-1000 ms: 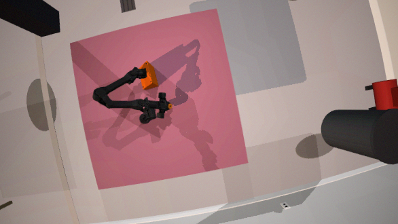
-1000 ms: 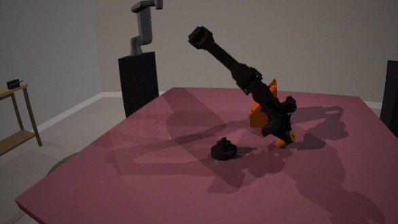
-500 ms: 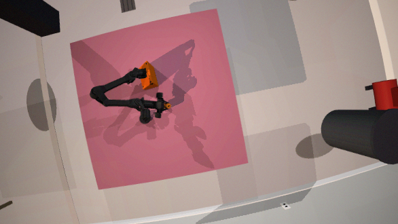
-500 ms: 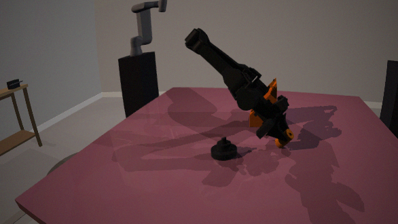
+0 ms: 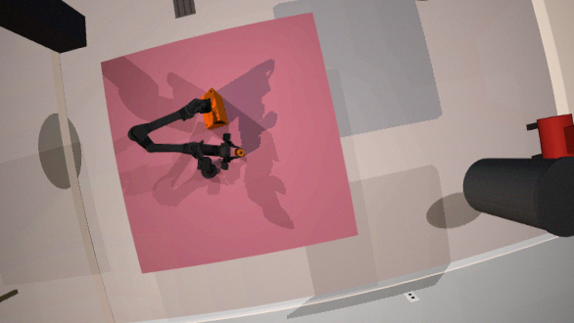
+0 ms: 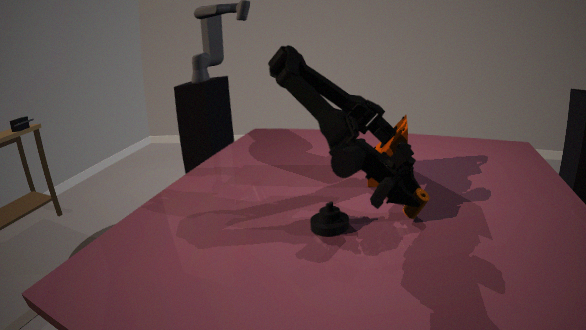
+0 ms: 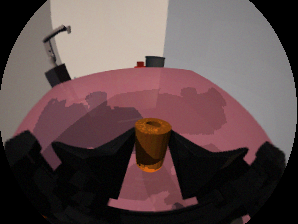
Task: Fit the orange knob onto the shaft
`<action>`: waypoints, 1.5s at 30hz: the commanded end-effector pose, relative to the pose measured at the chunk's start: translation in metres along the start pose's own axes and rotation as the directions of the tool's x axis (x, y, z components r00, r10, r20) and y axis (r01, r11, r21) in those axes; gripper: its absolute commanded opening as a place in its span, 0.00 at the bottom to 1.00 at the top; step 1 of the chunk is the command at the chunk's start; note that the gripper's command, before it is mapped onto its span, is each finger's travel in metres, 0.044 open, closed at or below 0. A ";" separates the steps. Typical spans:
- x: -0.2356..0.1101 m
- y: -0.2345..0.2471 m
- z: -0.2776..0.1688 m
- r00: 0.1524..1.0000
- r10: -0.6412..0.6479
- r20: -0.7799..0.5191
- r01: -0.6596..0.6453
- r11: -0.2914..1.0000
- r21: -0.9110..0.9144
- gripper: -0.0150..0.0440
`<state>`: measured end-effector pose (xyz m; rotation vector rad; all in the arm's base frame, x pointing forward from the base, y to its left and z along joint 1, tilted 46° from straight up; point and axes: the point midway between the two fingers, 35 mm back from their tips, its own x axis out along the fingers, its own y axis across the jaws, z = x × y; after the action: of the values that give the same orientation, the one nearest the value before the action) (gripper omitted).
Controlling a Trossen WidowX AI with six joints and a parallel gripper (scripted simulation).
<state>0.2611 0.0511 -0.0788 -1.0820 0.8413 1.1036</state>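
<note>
My gripper (image 5: 238, 153) (image 6: 416, 201) (image 7: 152, 131) is shut on the orange knob (image 5: 240, 153) (image 6: 421, 197) (image 7: 152, 141). It holds the knob tilted, a little above the pink table (image 6: 200, 270). In the wrist view the knob stands between the two dark fingers with its hole end showing on top. The round black pedestal (image 5: 209, 171) (image 6: 328, 223) sits on the table with the dark shaft (image 6: 329, 206) sticking up from it. In the exterior view the pedestal is left of the knob and apart from it. The pedestal is not in the wrist view.
The arm's orange wedge base (image 5: 215, 112) (image 6: 396, 134) stands on the table behind the gripper. A grey arm on a black column (image 6: 204, 122) stands beyond the table's far left edge. A wooden shelf (image 6: 22, 170) is at the far left.
</note>
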 end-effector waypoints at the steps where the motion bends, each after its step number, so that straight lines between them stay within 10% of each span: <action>1: -0.004 0.001 -0.003 0.998 -0.004 0.060 0.004 1.000 -0.002 0.56; 39: -0.008 0.000 -0.008 0.990 -0.005 0.140 0.005 1.000 0.001 0.69; 45: -0.008 0.000 -0.008 0.990 -0.005 0.140 0.005 1.000 0.001 0.96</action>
<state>0.2586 0.0413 -0.0734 -0.9933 0.7273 1.1616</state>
